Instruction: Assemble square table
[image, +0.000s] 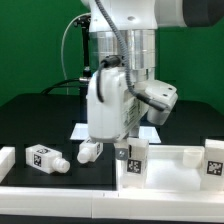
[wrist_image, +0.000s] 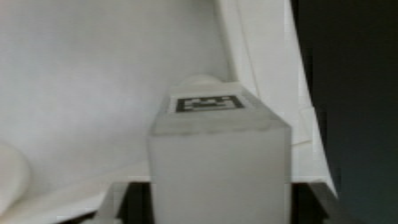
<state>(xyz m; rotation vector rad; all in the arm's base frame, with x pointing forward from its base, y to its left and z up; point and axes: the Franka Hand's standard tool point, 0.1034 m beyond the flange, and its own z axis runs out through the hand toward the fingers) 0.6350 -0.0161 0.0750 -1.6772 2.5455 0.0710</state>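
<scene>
My gripper (image: 127, 143) is shut on a white blocky leg (image: 131, 160) with black-and-white tags and holds it upright near the front rail. In the wrist view the leg (wrist_image: 214, 150) stands between the dark fingers (wrist_image: 132, 205), its tagged end pointing away from the camera. Behind it lies the white square top (wrist_image: 89, 80) with its raised rim (wrist_image: 254, 70). In the exterior view much of the top (image: 151, 131) shows beside my hand. Two more legs lie loose: a tagged one at the left (image: 42, 157) and a small one (image: 88, 152) beside my hand; one at the right (image: 213, 160) stands upright.
A long white border rail (image: 60, 186) runs along the front and turns up at the exterior view's left. The table is black, with a green wall behind. The arm's body hides the middle of the table.
</scene>
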